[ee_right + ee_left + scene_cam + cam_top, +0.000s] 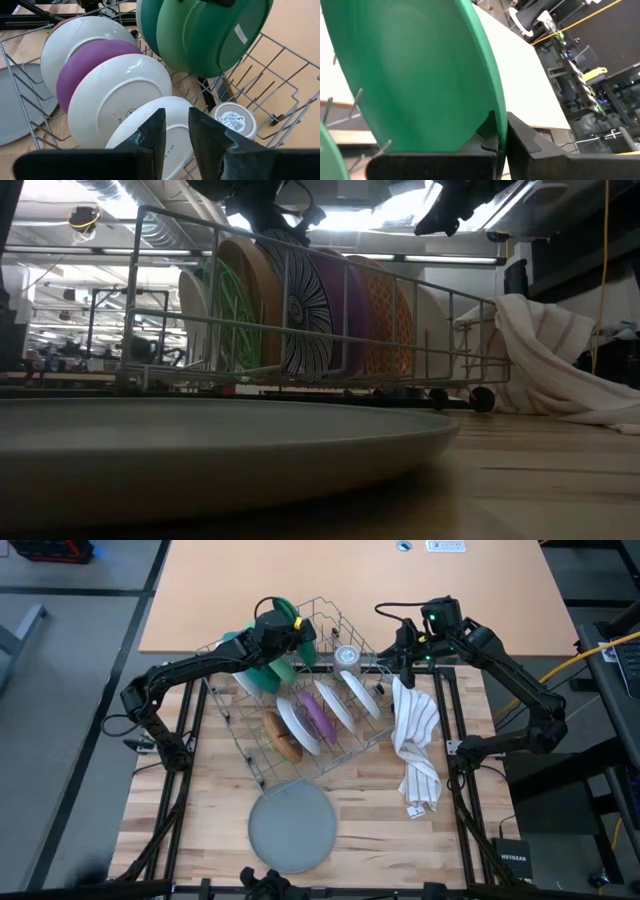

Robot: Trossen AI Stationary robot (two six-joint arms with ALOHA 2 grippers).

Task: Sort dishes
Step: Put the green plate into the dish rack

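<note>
Left end effector clamped on a green plate in the wire rack; right end effector hovering over the white plates.

The left end effector [283, 628] grips the rim of the green plate [415, 75], fingers pressed together on its edge, at the rack's [300, 700] far end beside a teal dish [262, 675]. The right end effector [175, 135] hangs above the nearest white plate [172, 127], fingers slightly apart and holding nothing. More white plates [120, 95] and a purple plate [87, 62] stand upright in the rack's slots, with a small white cup [232, 119] near them. A grey plate [293, 828] lies flat on the table [200, 810] in front of the rack. A white striped cloth [416, 745] lies beside the rack.
</note>
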